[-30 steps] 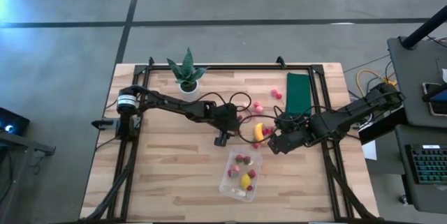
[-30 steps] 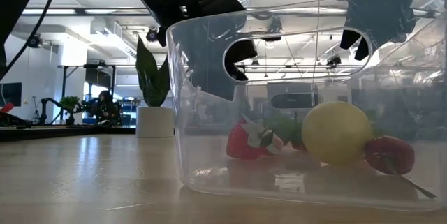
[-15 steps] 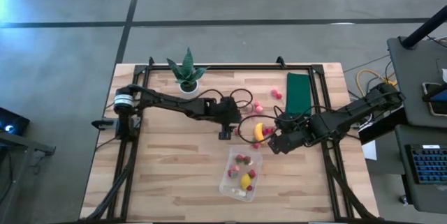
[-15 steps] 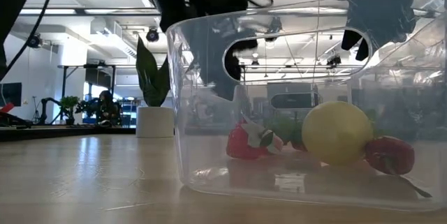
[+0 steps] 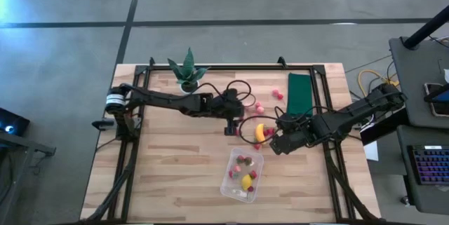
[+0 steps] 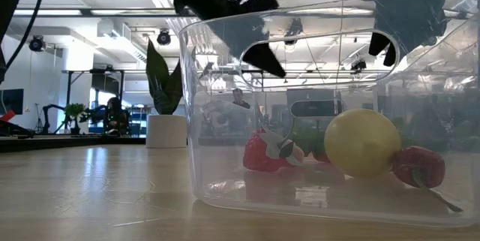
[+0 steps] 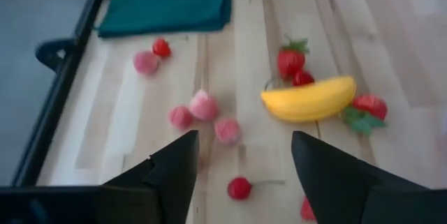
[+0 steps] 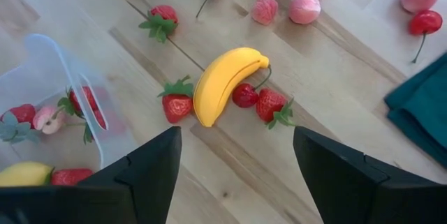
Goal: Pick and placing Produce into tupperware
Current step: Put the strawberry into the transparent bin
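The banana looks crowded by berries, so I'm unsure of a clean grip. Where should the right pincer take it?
Judging by its pose, grip the banana across its thick middle, from straight above. It lies flat, and strawberries hug its lower end, so the upper middle offers the freest flanks.

We find no readable text, label, brand, number or sign in any of the four views.
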Available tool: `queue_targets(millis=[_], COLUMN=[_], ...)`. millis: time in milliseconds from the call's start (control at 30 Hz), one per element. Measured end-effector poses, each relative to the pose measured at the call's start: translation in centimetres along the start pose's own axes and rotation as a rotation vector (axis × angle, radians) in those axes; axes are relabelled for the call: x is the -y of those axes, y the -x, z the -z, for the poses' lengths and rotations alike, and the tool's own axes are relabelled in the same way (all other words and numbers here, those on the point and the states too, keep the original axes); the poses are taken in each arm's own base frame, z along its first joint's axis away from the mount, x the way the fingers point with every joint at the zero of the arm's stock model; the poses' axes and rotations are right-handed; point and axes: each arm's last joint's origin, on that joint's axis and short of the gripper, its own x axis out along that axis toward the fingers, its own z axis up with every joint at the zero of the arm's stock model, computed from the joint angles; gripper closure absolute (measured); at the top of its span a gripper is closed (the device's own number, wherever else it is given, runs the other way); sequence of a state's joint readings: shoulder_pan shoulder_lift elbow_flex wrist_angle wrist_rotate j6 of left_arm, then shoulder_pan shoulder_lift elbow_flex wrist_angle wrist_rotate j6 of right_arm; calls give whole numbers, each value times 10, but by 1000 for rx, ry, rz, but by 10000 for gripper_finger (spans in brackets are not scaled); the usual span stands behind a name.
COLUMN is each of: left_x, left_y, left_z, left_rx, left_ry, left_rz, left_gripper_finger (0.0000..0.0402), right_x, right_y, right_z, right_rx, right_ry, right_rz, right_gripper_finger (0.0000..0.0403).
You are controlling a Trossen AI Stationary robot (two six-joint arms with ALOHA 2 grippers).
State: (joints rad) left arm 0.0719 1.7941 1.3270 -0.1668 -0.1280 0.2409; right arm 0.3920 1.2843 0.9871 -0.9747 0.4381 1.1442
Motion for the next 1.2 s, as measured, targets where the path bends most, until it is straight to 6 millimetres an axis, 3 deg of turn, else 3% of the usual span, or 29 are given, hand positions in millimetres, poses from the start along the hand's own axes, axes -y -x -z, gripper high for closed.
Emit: queue_targets(millis=[200, 333, 433, 533, 733, 1200], left_x=[-1, 5, 16, 24, 26, 18], left_y=[2, 0, -8, -15, -28, -52], left_z=[-4, 16, 36, 44, 49, 60], left_rx=[12, -131, -212, -177, -150, -149], left_ry=[34, -39, -111, -196, -233, -277], left_rz=[0, 61, 214, 307, 326, 397], left_gripper_finger=[128, 103, 104, 116, 135, 137], right_x=[2, 2, 2, 1, 1, 3], right_y=[0, 0, 0, 0, 0, 3], right_z=[1, 2, 2, 2, 2, 2], right_rx=[-15, -33, -41, -57, -59, -69], right_ry=[6, 6, 8, 24, 26, 26], right_rz=[17, 8, 5, -4, -7, -23], right_gripper_finger=[137, 136, 134, 134, 135, 133])
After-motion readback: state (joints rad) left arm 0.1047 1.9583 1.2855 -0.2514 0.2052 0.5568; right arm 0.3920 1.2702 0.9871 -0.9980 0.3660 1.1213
